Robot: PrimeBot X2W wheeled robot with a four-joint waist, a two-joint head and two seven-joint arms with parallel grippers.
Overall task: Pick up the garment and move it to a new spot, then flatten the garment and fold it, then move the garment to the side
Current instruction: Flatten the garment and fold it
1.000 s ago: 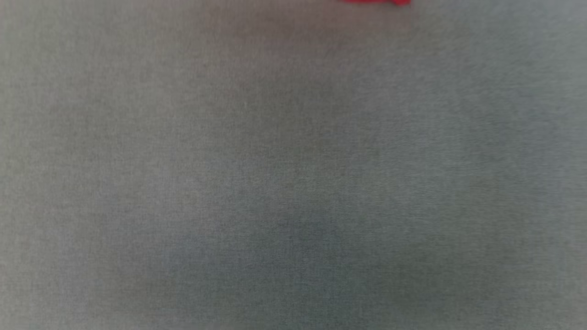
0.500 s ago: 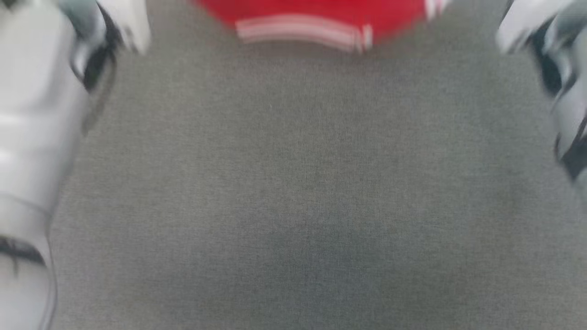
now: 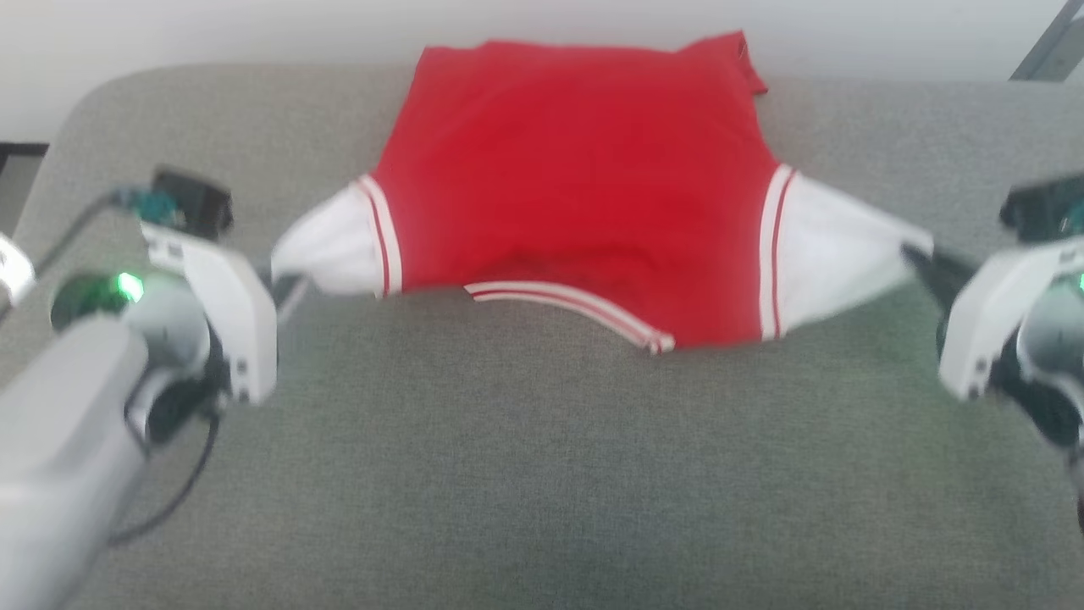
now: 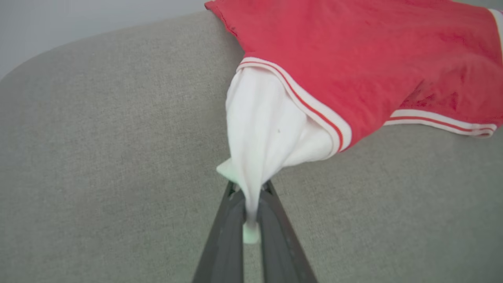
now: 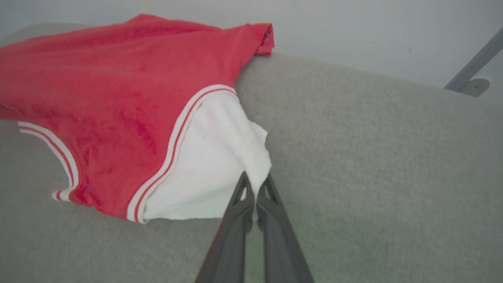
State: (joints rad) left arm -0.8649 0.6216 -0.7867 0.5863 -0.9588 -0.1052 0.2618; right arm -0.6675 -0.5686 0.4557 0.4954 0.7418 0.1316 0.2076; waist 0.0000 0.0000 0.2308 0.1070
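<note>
Garment (image 3: 576,186) sat stretched over the grey cushion (image 3: 542,474), left gripper (image 4: 249,188) pinching one white sleeve end (image 4: 267,118), right gripper (image 5: 255,184) pinching the other.

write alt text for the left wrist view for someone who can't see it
The left gripper is shut on the bunched white sleeve end of the red garment, which is drawn out to a point. The garment's body lies on a grey fabric surface, with white-red-white striped trim at the sleeve seam and neckline.
</note>
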